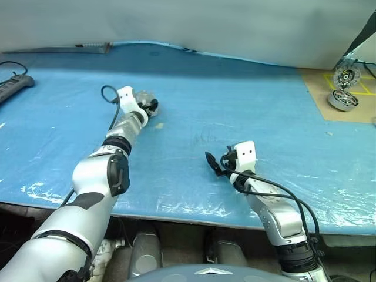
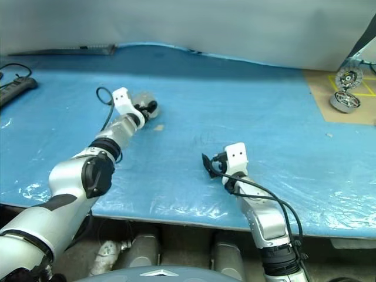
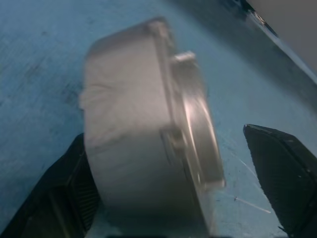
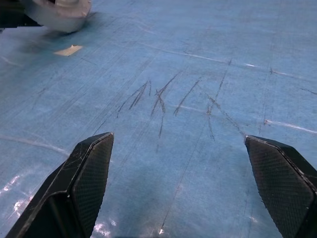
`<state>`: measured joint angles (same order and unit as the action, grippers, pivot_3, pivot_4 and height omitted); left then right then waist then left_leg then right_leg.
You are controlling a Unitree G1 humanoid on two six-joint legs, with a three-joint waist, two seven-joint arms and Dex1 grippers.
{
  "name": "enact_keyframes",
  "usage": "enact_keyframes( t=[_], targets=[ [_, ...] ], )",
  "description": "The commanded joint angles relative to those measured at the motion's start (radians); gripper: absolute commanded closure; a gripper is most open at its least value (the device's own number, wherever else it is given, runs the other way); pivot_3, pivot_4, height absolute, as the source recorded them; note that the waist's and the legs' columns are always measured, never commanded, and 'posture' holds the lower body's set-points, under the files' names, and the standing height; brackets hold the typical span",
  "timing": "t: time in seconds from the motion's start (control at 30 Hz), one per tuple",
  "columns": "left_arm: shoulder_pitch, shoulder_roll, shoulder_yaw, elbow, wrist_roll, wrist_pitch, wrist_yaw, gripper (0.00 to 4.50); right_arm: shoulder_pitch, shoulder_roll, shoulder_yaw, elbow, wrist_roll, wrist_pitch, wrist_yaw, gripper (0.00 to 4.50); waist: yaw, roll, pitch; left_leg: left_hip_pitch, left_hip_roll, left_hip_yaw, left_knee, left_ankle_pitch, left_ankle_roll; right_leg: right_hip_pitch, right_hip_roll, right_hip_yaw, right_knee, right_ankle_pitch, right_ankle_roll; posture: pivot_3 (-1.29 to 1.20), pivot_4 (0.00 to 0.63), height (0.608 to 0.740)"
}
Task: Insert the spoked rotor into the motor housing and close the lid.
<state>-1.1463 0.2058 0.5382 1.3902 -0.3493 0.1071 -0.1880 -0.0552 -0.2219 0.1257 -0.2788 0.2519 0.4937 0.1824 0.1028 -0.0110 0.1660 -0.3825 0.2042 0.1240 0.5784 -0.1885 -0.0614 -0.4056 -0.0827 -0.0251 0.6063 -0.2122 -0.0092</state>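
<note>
Head cam: left gripper [image 1: 151, 106] is reaching far out over the blue table [image 1: 235, 106], jaws spread around the motor housing [image 1: 143, 97]. I'm guessing it's letting go.

Left wrist: housing is sitting between the 2 fingers [image 3: 282, 173], one side clear, lid [image 3: 195, 119] looking closed.

Right wrist: right gripper [image 4: 178, 183] is hovering wide open, holding nothing, probably just waiting.
</note>
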Motion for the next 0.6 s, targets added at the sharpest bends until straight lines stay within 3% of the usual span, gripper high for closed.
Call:
enact_keyframes(
  t=[0.03,0.37,0.6],
  targets=[
    [0.006,0.017,0.010,-0.032,0.006,0.012,0.004,0.03,0.006,0.003,-0.021,-0.043,0.000,0.002,0.009,0.00,0.001,0.000,0.000,0.000,0.000,0.000,0.000,0.000,0.000,0.000,0.000,0.000,0.000,0.000,0.000,0.00,0.150,0.740],
    [0.101,0.083,-0.072,-0.050,0.094,0.079,-0.055,0.03,-0.007,0.016,-0.022,-0.047,0.012,0.028,0.030,0.00,-0.010,0.002,-0.001,0.004,0.001,0.001,0.000,0.000,0.000,0.002,0.000,0.001,0.000,-0.001,-0.001,0.00,0.150,0.740],
    [0.229,0.156,-0.233,-0.118,0.192,0.161,-0.228,0.03,-0.011,0.032,-0.026,-0.044,0.025,0.032,0.058,0.00,-0.017,0.006,-0.004,0.016,0.001,0.003,-0.005,0.000,0.000,0.010,0.001,0.003,0.000,-0.006,-0.009,0.00,0.150,0.740]
  ],
)
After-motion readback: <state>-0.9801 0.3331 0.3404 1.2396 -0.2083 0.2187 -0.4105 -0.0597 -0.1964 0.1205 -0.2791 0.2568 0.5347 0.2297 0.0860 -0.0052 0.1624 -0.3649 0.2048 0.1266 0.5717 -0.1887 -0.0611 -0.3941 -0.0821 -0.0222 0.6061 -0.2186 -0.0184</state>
